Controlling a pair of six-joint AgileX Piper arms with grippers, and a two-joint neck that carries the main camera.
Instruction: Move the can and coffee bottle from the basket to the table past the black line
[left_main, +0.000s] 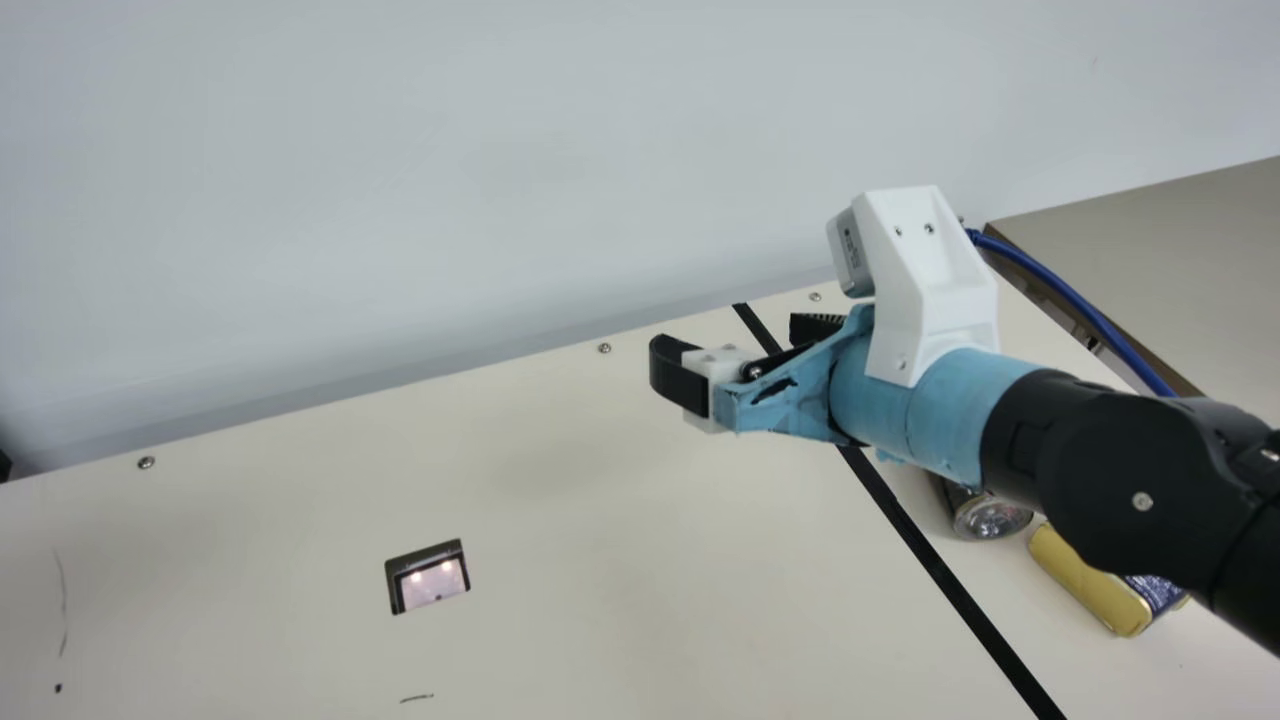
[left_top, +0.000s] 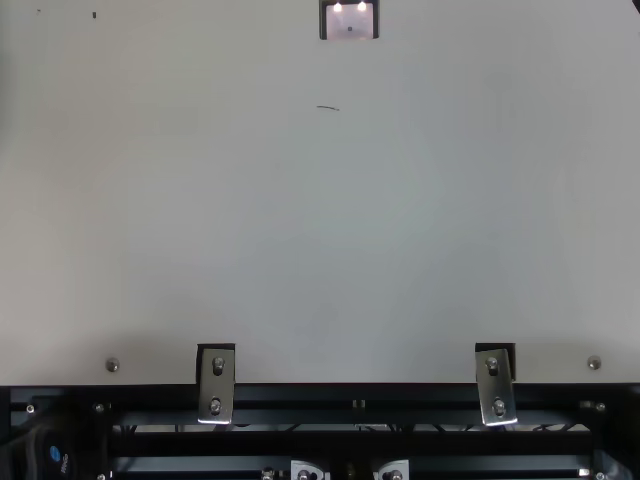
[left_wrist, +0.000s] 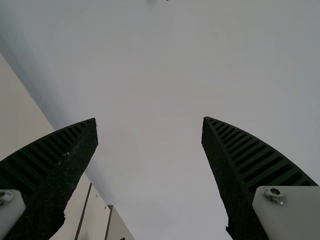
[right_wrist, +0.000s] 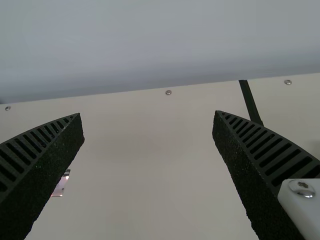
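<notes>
Main view: right gripper (left_main: 733, 333) wide open, nothing held, above the cream surface (left_main: 600, 520). From it: coffee bottle (left_main: 988, 517) and can (left_main: 1090, 585) at 4 o'clock, lying past the black line (left_main: 938, 570), both partly covered by the right arm (left_main: 1120, 480), which crosses over the line. Dark-framed inset (left_main: 428, 577) at 8 o'clock. Left wrist view: left gripper (left_wrist: 150, 120) spread wide, empty.
</notes>
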